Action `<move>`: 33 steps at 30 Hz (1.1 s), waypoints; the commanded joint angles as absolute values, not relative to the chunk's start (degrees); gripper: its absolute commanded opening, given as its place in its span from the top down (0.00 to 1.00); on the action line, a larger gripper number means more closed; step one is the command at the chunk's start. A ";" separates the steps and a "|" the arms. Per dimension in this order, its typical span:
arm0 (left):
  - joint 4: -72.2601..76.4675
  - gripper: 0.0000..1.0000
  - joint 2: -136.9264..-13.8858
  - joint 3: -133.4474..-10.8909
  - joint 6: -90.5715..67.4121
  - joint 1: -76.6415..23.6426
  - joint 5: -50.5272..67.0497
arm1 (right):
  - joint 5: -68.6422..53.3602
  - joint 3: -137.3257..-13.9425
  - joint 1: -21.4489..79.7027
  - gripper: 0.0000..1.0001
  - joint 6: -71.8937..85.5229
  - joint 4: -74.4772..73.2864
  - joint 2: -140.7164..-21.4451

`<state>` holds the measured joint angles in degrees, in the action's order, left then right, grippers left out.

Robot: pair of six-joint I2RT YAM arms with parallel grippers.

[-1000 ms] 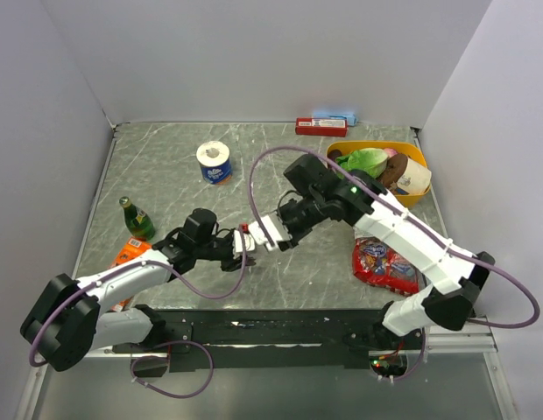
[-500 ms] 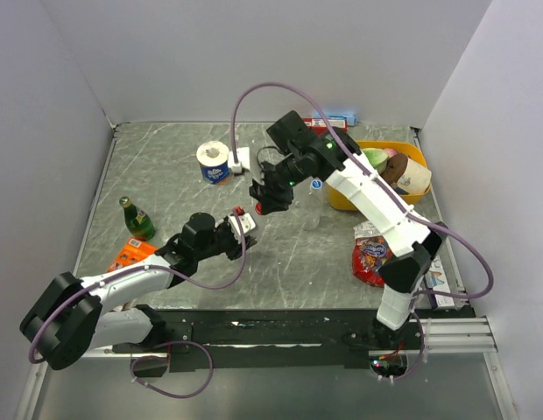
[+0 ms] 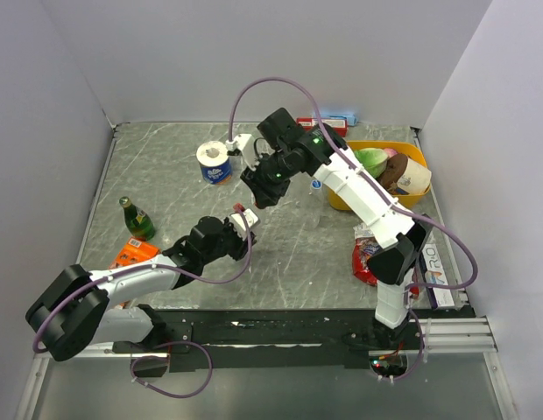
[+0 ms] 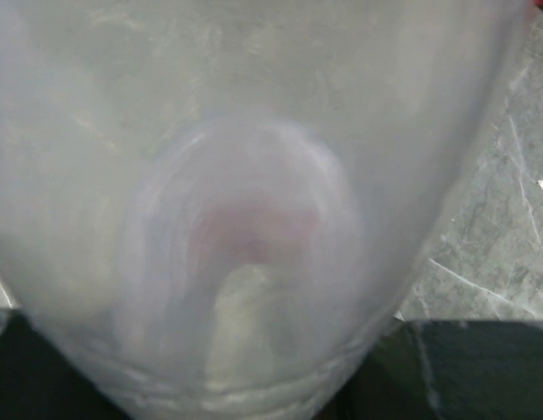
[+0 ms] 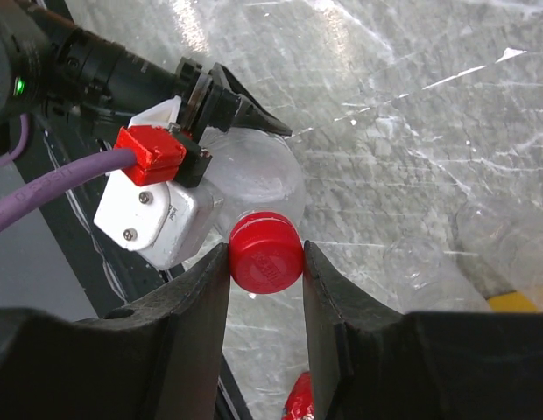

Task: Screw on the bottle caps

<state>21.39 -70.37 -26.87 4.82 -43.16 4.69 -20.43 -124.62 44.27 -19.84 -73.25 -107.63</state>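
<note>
A red bottle cap (image 5: 265, 252) is pinched between the black fingers of my right gripper (image 5: 265, 229), which is shut on it. Right behind the cap is a clear bottle (image 5: 254, 179), held by my left gripper (image 3: 241, 226) at the table's middle front. I cannot tell whether the cap touches the bottle's mouth. From above, my right gripper (image 3: 257, 194) hangs just beyond the left one. In the left wrist view the clear bottle (image 4: 254, 175) fills the picture as a blur, with a reddish patch showing through. A blue cap (image 3: 316, 185) lies near the yellow bowl.
A paper roll (image 3: 214, 161) stands at the back left. A green bottle (image 3: 136, 219) and an orange packet (image 3: 130, 254) are at the left. A yellow bowl (image 3: 337, 201) of toys and a red snack bag (image 3: 377, 260) are at the right. More clear bottles (image 5: 420, 262) lie beside the cap.
My right arm has swung toward the back with the red cap, now pointing down at the bottle. My left gripper has shifted slightly back with the bottle.
</note>
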 commanded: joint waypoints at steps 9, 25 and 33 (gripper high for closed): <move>29.00 0.99 -68.91 -28.04 2.29 -43.77 9.22 | -19.24 -134.31 43.16 0.26 -21.00 -75.41 -106.27; 11.89 0.99 -71.88 -32.86 30.56 -40.70 36.99 | -32.17 -90.10 43.23 0.12 -75.27 -56.35 -73.14; -1.93 0.99 -75.50 -39.99 45.61 -39.73 42.89 | -38.23 -90.61 46.05 0.19 -94.19 -64.59 -74.53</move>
<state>4.86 -74.63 -36.69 36.27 -39.94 36.25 -33.91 -89.93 44.84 -80.29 -61.67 -73.73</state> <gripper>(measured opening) 0.434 0.828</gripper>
